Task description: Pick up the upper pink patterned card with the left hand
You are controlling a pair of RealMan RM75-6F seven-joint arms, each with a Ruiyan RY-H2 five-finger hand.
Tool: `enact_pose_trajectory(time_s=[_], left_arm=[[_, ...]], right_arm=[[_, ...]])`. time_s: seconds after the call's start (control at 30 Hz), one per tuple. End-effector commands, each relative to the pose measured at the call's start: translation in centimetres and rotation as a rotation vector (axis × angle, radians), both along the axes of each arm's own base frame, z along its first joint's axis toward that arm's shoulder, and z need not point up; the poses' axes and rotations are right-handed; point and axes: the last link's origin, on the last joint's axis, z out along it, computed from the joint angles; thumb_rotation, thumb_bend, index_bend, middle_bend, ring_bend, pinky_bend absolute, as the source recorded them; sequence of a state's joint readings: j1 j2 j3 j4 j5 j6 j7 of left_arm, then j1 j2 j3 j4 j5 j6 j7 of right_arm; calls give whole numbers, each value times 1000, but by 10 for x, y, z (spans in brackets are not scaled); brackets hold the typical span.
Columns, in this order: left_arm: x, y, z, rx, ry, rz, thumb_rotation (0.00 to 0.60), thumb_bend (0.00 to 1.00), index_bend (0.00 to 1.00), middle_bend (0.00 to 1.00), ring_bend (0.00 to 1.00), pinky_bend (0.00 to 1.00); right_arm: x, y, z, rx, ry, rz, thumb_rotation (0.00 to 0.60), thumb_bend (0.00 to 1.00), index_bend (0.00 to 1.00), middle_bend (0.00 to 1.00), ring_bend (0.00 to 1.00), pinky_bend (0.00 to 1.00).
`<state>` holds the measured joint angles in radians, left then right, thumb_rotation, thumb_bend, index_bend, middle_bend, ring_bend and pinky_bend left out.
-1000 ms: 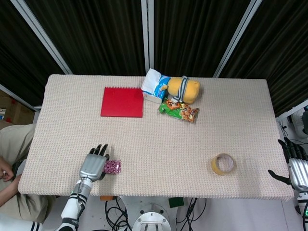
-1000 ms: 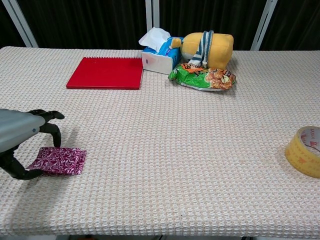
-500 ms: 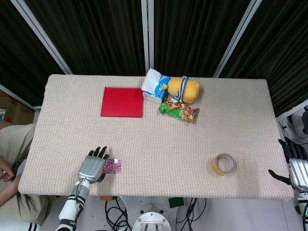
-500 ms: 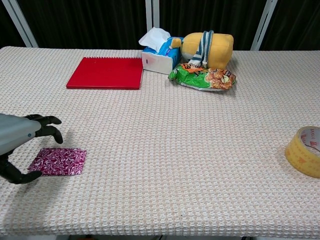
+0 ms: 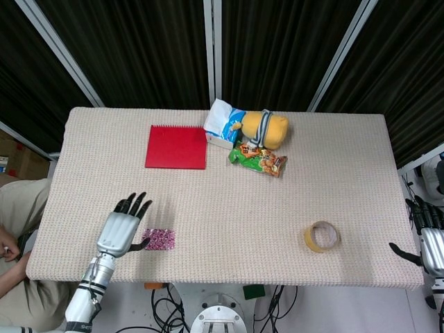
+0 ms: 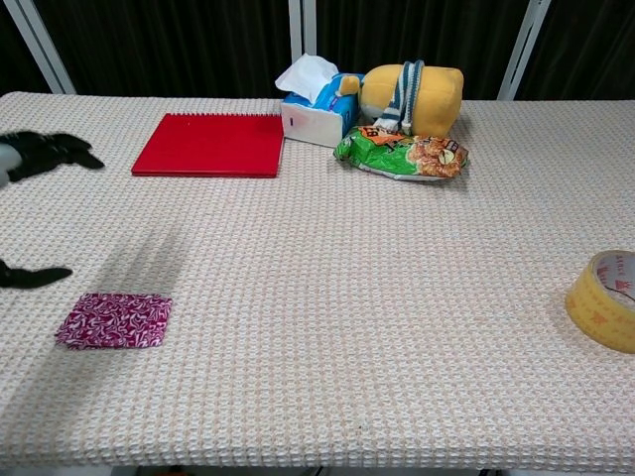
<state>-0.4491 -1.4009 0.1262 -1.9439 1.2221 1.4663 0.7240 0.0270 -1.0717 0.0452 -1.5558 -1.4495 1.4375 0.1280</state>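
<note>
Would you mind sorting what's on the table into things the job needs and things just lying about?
For the job:
pink card
left hand

Lying about:
red notebook
tissue box
yellow plush
snack bag
tape roll

The card (image 5: 159,239) lies lower left beside the left hand (image 5: 119,229), notebook (image 5: 176,146) upper left, tape roll (image 5: 322,236) lower right.

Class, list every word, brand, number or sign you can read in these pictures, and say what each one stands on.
No text can be read for certain.
Snack bag: orange print on green, too small and blurred to read.
Tissue box: markings unreadable.
Tape roll: faint red printing, unreadable.
Red notebook, pink card, plush toy: no writing visible.
</note>
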Motion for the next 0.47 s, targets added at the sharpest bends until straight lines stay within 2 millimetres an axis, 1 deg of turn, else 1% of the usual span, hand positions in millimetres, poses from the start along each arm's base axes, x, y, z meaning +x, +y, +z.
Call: enact_pose_trajectory(time_s=[0.03,0.07,0.13,0.23,0.33,0.47], left_arm=[[-64,-11,57,193,-8,-77,228,107,53,28,0,159],[-72,-14,65,212,0,-65,218,107,53,25,0,159],[-89,-23,81,239,-8,-44,222,107,53,21,0,159],[-105,-37,102,257,-50,-30,224,108,53,20,0,159],[-111,-48,116,266,-53,-35,228,114,54,20,0,159],[-111,-55,122,254,-39,-48,228,118,54,20,0,159]], right_arm=[[-2,2,-2,-1,-3,7,600,346,0,0,0,0],[-2,2,-2,0,-3,8,600,346,0,0,0,0],[-4,4,-3,-2,-2,15,600,346,0,0,0,0],[-7,8,-5,-3,13,26,600,346,0,0,0,0],[-11,12,-6,1,25,28,600,346,0,0,0,0],[-14,14,-6,-1,22,25,600,346,0,0,0,0]])
